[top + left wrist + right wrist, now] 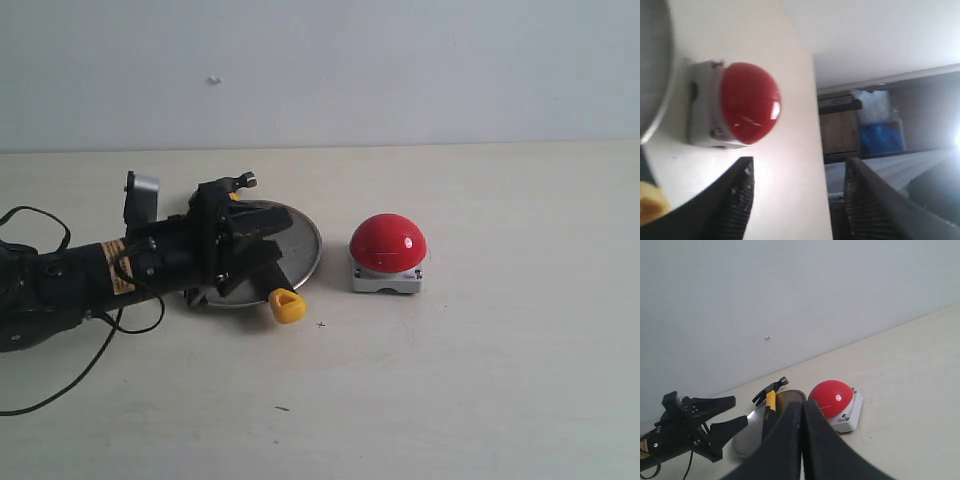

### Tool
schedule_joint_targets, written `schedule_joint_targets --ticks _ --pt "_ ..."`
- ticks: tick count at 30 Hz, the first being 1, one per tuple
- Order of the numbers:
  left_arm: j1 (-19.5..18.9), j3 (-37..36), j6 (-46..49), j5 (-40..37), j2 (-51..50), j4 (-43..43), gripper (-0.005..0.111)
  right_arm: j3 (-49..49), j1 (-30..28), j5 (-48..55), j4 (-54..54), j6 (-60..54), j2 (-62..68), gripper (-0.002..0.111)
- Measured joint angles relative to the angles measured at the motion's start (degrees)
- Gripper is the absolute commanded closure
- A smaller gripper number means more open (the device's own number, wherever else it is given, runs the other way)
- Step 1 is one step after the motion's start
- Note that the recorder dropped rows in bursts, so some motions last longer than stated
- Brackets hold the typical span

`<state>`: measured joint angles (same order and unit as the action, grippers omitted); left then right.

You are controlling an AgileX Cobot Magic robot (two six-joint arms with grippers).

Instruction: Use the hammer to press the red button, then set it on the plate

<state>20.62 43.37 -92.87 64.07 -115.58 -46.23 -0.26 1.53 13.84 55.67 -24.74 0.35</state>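
The hammer point(287, 305) lies across the plate point(304, 240), its dark head point(243, 181) over the far rim and its yellow looped end past the near rim. My left gripper point(285, 236) hovers over the plate and the handle, open, with nothing between its fingers point(737, 200). The red button point(388, 242) sits on its grey base just right of the plate. In the right wrist view my right gripper point(802, 405) is shut and empty, high above the hammer point(770, 399), the plate point(751, 432) and the red button point(831, 397). The exterior view does not show the right gripper.
A pale wall rises behind the beige table point(480, 380). Black cables point(60, 385) trail from the left arm at the table's left. In the left wrist view the table's edge runs beside the red button point(747, 102), with shelving beyond.
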Motion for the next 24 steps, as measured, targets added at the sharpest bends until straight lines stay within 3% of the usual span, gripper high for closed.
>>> schedule_joint_targets --ticks 3,4,6,11,16,21,24 --pt "0.0 0.0 1.8 4.3 0.1 -0.2 0.067 0.0 0.0 0.0 0.0 0.0 0.0 0.108" --pt "0.0 0.0 2.0 4.6 0.1 -0.3 0.088 0.0 0.0 0.0 0.0 0.0 0.0 0.108" --pt "0.0 0.1 2.5 4.8 0.1 -0.3 0.107 0.0 0.0 0.0 0.0 0.0 0.0 0.108" --pt "0.1 2.9 4.8 3.2 0.1 -1.0 0.107 0.0 0.0 0.0 0.0 0.0 0.0 0.108" --pt "0.7 5.0 3.6 -16.8 2.7 -8.7 0.107 0.0 0.0 0.0 0.0 0.0 0.0 0.108" --pt "0.7 4.8 3.5 -22.3 15.4 -15.1 0.107 0.0 0.0 0.0 0.0 0.0 0.0 0.108" --pt "0.9 -0.5 7.5 -26.1 27.6 -12.0 0.107 0.0 0.0 0.0 0.0 0.0 0.0 0.108"
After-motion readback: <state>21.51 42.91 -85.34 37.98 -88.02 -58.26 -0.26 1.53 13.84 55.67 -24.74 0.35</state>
